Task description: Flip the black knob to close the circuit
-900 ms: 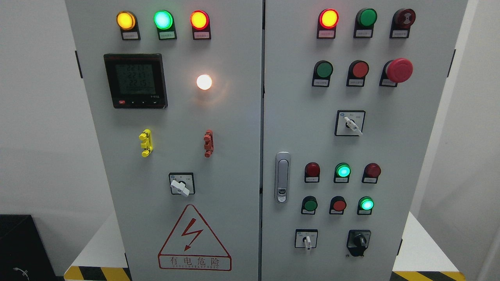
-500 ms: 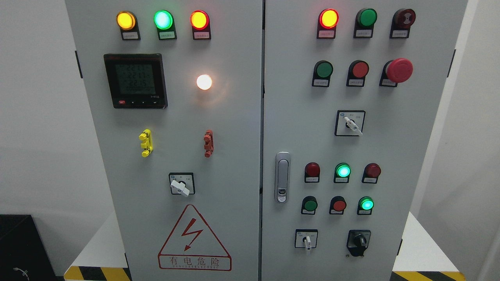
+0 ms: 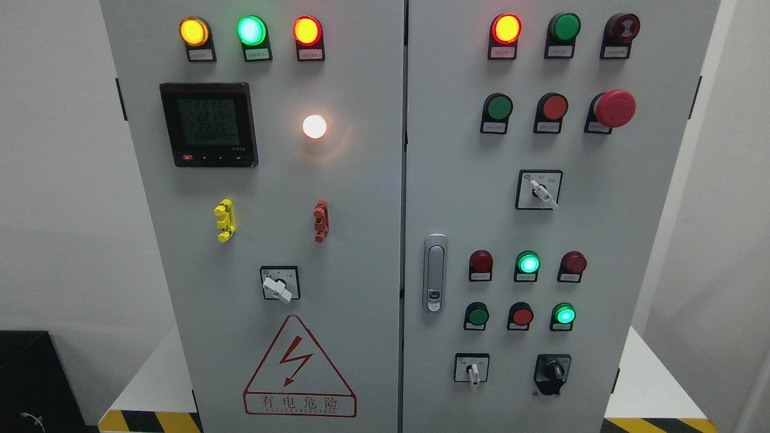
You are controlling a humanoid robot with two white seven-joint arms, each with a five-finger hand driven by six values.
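The black knob (image 3: pixel 551 371) sits at the lower right of the right door of a grey electrical cabinet (image 3: pixel 373 198). Its handle stands roughly upright, with the bulk of the knob hanging low toward a small screw beneath it. Neither of my hands nor any arm shows in the head view.
A white selector switch (image 3: pixel 473 370) sits just left of the knob. Green lamps (image 3: pixel 563 314) glow above it. A door latch (image 3: pixel 434 272), a red mushroom button (image 3: pixel 613 108), a meter (image 3: pixel 209 124) and a hazard triangle (image 3: pixel 298 367) share the panel. Yellow-black striped edges (image 3: pixel 150 421) mark the base.
Only the digits on the meter display have flickered; nothing else has moved.
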